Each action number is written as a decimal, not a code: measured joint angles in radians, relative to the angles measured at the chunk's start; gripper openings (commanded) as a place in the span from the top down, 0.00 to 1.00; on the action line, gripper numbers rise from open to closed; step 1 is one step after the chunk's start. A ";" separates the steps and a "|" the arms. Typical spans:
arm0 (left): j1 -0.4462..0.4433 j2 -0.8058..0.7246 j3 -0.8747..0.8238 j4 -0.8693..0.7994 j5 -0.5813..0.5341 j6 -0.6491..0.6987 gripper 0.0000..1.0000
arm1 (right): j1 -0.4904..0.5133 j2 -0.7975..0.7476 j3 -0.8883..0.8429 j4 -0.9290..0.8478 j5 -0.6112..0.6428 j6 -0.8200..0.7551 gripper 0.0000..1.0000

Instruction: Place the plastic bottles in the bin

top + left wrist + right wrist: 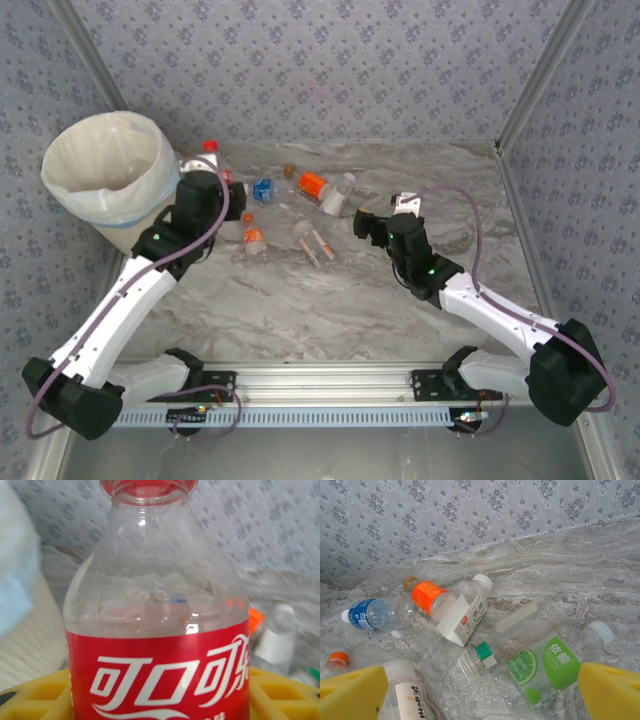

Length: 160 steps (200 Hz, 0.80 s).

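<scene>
left claw clamped on red-label bottle, cap end pointing away from wrist. bin right beside it on left, so left arm's nearer, short hop. right claw wide apart, empty, over green-label bottle lying on bench.

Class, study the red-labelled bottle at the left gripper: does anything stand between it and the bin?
Nothing visible does. The red-labelled bottle stands upright between the fingers of the left gripper, right beside the bin. The other bottles lie off to the right, away from the bin. Only the bin's own rim must be cleared.
</scene>
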 measured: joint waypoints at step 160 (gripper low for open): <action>0.638 0.237 0.360 -0.005 -0.013 0.089 0.46 | -0.002 -0.114 -0.025 -0.058 0.043 0.015 0.00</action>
